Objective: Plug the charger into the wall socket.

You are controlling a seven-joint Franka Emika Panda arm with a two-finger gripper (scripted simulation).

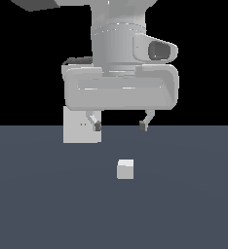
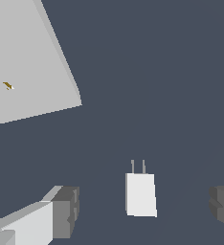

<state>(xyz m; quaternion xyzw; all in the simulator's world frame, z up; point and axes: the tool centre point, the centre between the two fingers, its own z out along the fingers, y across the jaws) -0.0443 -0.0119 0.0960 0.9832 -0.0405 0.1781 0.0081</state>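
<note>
The tool [image 1: 120,127] hangs spread wide and empty above the charger [image 1: 125,169], which lies on the floor [image 1: 184,204], apart from the upright wall socket [image 1: 77,129].

The gripper [image 1: 120,126] hangs with its jaws spread above the charger [image 1: 125,169] on the floor [image 1: 184,204], the wall socket [image 1: 81,127] upright behind.
</note>
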